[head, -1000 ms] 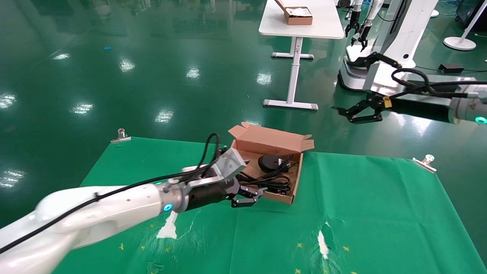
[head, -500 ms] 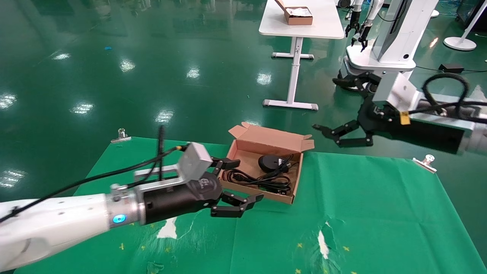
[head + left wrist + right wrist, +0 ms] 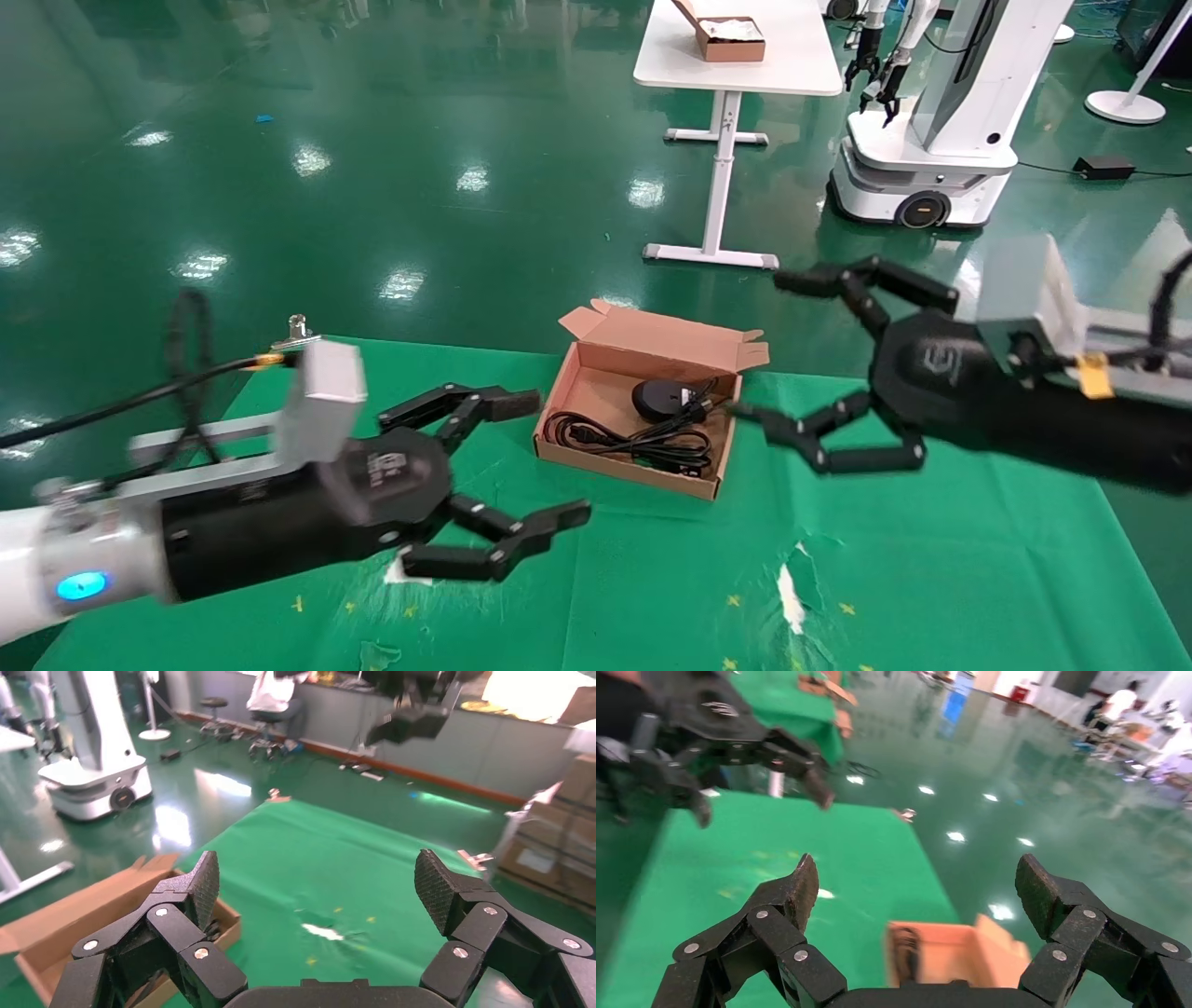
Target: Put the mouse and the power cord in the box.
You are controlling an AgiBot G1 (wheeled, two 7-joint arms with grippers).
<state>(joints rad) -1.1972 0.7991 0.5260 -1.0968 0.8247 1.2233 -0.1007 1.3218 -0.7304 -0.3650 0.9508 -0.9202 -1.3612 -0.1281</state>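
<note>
box (image 3: 84, 913): your left wrist view cuts it off at the edge, and the fingers (image 3: 197, 888) hide part of it.
mouse (image 3: 903, 941): just a dark blur in your right wrist view.
power cord: a dark, blurred coil in the box there.

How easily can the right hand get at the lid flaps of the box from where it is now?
Probably easily. The right hand hangs open just beside the box, nothing lies between them, and the left hand, also open, is on the other side.
</note>
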